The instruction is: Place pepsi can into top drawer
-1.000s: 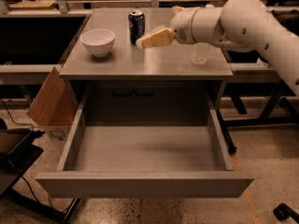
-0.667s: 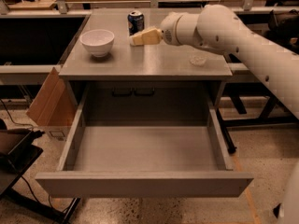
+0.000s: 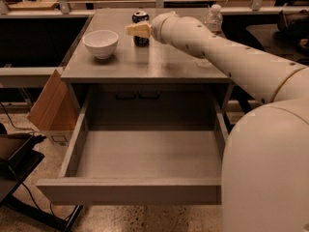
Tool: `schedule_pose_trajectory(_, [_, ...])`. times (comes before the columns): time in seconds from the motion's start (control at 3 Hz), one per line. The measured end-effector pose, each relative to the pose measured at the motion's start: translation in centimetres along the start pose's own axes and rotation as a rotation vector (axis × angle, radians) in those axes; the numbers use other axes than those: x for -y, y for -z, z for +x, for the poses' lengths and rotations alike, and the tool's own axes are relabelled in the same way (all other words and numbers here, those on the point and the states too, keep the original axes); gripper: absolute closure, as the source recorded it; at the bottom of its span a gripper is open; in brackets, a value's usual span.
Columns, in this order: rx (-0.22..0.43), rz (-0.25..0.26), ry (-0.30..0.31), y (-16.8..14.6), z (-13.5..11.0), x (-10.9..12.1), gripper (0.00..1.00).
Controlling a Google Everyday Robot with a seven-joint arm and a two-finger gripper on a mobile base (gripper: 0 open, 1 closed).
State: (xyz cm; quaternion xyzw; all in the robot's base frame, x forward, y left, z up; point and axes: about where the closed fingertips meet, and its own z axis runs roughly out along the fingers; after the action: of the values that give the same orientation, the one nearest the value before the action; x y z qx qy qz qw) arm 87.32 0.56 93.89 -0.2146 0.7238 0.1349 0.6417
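Observation:
The pepsi can stands upright at the back middle of the grey table top, dark blue with a silver top. My gripper is at the end of the white arm that reaches in from the right. It is level with the can and overlaps the can's middle, so part of the can is hidden behind it. The top drawer is pulled fully out below the table top, wide and shallow, with nothing in it.
A white bowl sits on the table left of the can. A clear water bottle stands at the back right, partly behind my arm. A cardboard sheet leans on the table's left side. A black object is at lower left.
My arm has swung left across the table top and further back, bringing the gripper from right of the can to directly at the can.

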Motion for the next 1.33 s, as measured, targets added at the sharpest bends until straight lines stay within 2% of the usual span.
schedule_pose_trajectory(0.33, [0.006,-0.008,0.0,-0.6,0.0,-0.2,0.0])
schedule_pose_trajectory(0.67, [0.034,-0.019,-0.024,-3.4,0.4,-0.9,0.0])
schedule_pose_trajectory(1.33, [0.038,0.009,-0.023,-7.4,1.7,-1.6,0.0])
